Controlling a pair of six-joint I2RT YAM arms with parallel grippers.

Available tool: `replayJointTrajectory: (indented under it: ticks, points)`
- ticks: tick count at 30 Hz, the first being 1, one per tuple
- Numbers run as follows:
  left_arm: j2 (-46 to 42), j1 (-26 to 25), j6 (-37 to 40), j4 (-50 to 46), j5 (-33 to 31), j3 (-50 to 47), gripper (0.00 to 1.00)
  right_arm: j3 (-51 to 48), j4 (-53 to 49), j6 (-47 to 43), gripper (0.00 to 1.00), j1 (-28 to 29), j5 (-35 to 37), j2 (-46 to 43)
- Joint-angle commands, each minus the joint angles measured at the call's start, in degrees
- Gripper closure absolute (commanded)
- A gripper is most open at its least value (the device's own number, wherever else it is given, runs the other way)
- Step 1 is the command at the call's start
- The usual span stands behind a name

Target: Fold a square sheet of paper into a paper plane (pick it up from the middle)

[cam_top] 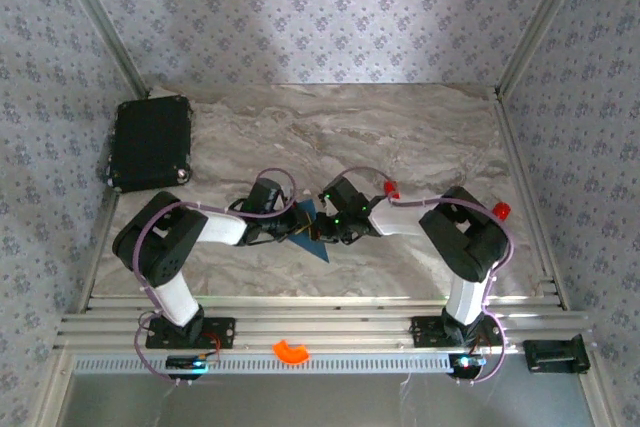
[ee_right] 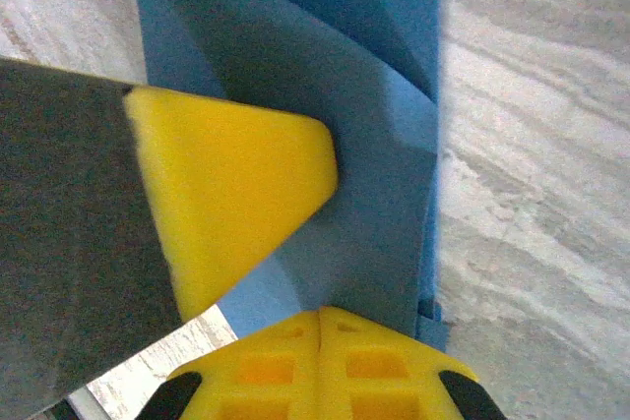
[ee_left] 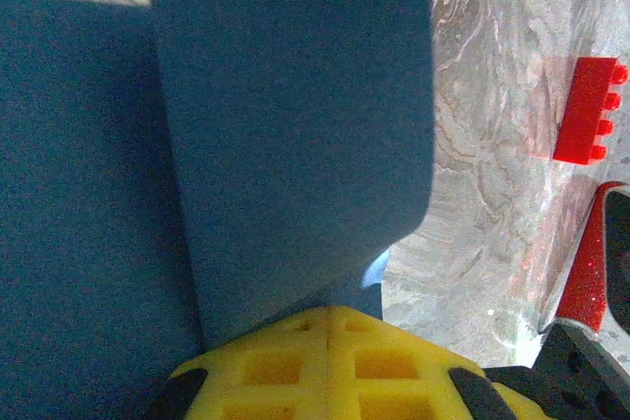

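The square sheet of paper (cam_top: 319,239) is dark blue, partly folded, and lies on the marble table between both arms. In the left wrist view a flap of the paper (ee_left: 295,125) stands up from a crease just beyond my left gripper (ee_left: 326,314), whose yellow fingers are shut with their tips against it. My right gripper (ee_right: 320,316) is also shut, its tips on the folded paper (ee_right: 379,204). One left fingertip (ee_right: 231,179) lies on the same flap close by. From above, the left gripper (cam_top: 292,226) and right gripper (cam_top: 323,223) nearly touch over the sheet.
A black case (cam_top: 150,143) lies at the back left. A small red block (cam_top: 392,190) (ee_left: 591,110) sits just behind the right wrist. Another red piece (cam_top: 501,210) lies at the right, and an orange curved piece (cam_top: 291,351) rests on the front rail.
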Motion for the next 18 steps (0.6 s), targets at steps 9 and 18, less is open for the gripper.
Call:
replayJointTrajectory:
  ticks: [9,18]
  points:
    - [-7.2,0.0,5.5,-10.8,-1.2,2.2,0.92,-12.1,-3.3,-1.0,1.00,0.5,0.0,-3.0]
    - [-9.4,-3.8,6.3,-10.3,1.3,0.7,0.96,-13.3,-2.6,-1.0,1.00,0.3,0.0,-4.3]
